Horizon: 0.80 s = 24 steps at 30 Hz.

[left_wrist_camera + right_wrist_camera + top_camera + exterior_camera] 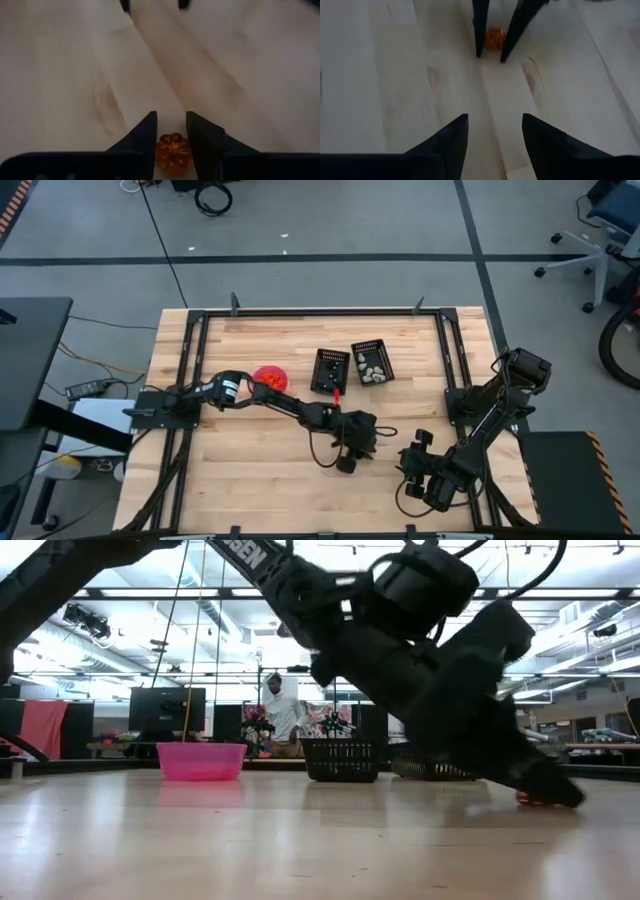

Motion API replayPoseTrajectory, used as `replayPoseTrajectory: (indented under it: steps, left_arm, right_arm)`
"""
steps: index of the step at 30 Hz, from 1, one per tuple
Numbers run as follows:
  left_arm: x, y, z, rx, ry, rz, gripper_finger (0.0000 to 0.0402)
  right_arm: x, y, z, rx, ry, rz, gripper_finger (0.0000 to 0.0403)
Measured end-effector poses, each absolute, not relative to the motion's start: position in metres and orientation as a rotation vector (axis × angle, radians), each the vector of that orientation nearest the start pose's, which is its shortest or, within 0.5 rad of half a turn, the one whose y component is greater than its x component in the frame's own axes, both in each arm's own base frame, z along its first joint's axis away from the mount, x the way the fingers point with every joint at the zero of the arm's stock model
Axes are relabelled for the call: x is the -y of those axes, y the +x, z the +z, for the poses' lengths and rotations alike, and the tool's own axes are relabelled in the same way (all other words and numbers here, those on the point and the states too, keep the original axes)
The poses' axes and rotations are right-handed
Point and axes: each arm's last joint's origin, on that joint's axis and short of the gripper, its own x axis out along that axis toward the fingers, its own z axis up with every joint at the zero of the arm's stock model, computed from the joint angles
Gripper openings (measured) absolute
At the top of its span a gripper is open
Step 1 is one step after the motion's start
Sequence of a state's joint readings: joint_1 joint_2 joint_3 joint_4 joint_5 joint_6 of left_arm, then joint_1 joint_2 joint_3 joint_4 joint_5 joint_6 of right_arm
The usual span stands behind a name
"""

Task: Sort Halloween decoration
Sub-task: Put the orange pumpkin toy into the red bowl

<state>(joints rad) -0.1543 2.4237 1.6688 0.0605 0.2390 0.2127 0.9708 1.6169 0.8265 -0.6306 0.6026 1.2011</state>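
straddling a small orange pumpkin trinket (173, 151) on the bench (65, 75), the left tool (171, 131) has a finger on either side, clamped on it; the trinket sits dead centre between them. the right tool (494, 131) waits just beside, fingers apart, empty. farther off stand two black baskets (331, 370) and a pink bowl (201, 761)

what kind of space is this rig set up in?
Probably a robotics lab or open workshop: a wooden table fitted with a black frame, grey floor with rolling office chairs, and monitors on benches under exposed ceiling lights beyond.
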Motion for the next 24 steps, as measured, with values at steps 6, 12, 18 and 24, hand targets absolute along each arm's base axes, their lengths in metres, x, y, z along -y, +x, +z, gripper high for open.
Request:
replayPoseTrajectory:
  steps: [6, 12, 18, 24]
  left_arm:
    - [0.081, 0.491, 0.112, -0.779, 0.3, -0.427, 0.0099]
    - [0.076, 0.475, 0.124, -0.941, 0.303, -0.434, 0.01]
    - [0.076, 0.462, 0.129, -1.062, 0.299, -0.45, 0.0101]
    - [0.077, 0.45, 0.135, -1.161, 0.295, -0.455, 0.0101]
  right_arm:
    - [-0.205, 0.16, 0.145, -0.961, 0.079, -0.308, 0.0191]
    - [-0.206, 0.161, 0.145, -0.958, 0.081, -0.306, 0.0191]
    - [-0.206, 0.162, 0.145, -0.957, 0.079, -0.304, 0.0191]
    - [-0.206, 0.162, 0.145, -0.954, 0.075, -0.302, 0.0191]
